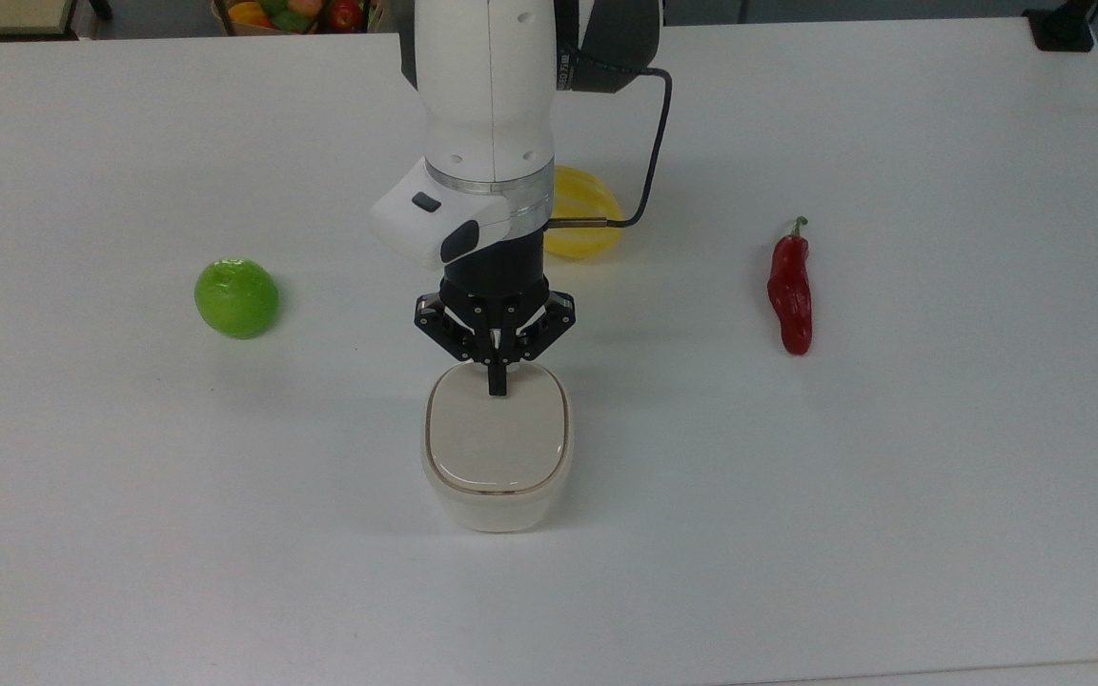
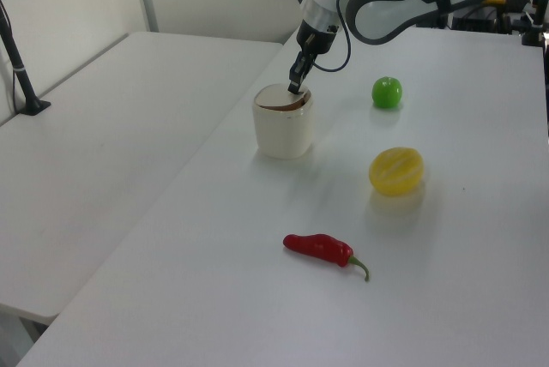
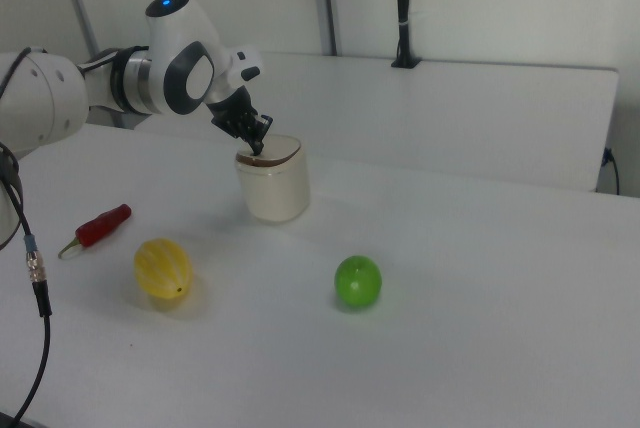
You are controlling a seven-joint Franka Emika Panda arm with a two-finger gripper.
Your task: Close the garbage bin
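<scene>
The cream-white garbage bin [image 1: 497, 495] [image 2: 282, 133] [image 3: 273, 191] stands near the middle of the white table. Its beige lid [image 1: 498, 438] lies almost flat over the opening; in the left view a thin dark gap still shows under the lid's near edge. My gripper [image 1: 497, 386] [image 2: 295, 86] [image 3: 256, 149] points down with its black fingers shut together, empty, their tips pressing on the lid's free edge opposite the hinge.
A green apple [image 1: 236, 297] [image 2: 387, 93] [image 3: 358, 281] lies at the top view's left, a yellow melon [image 1: 584, 211] [image 2: 396, 171] [image 3: 163, 268] partly behind the arm, a red chili pepper [image 1: 789, 293] [image 2: 322, 249] [image 3: 100, 225] at the top view's right. A fruit basket [image 1: 296, 13] sits beyond the table's far edge.
</scene>
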